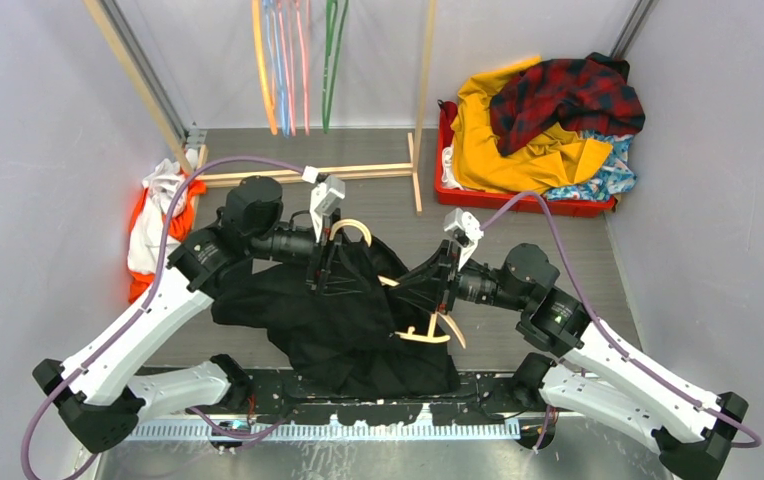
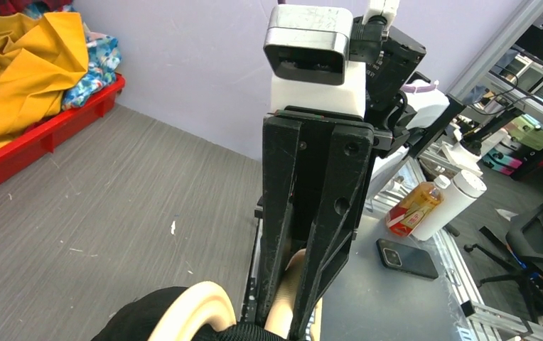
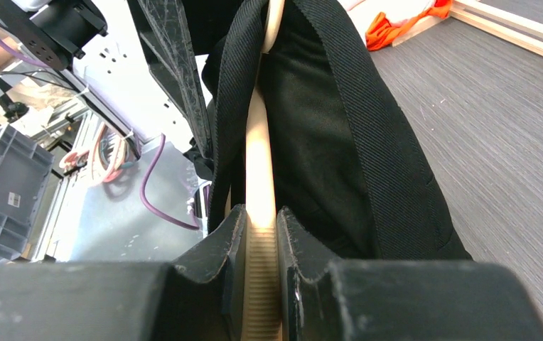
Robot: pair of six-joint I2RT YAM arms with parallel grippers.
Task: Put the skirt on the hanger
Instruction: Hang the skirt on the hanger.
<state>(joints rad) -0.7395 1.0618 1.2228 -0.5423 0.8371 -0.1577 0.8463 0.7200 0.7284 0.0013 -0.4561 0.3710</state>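
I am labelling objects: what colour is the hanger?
The hanger is pale beige, like light wood; the right wrist view shows it best.

Both arms have the same build. The left arm (image 1: pixel 148 320) and the right arm (image 1: pixel 613 365) have white shells on the long links, black rounded joints between them and black blocks at the bases. A purple cable (image 1: pixel 163 235) runs loosely along each arm, up to the wrist. On the right wrist sits a white block with a grey camera box (image 2: pixel 305 44) on top. The right pincer (image 3: pixel 260 227) is of matte black plastic. Its fingers (image 2: pixel 340 185) are long and triangular, with small round holes and many pale scratches.
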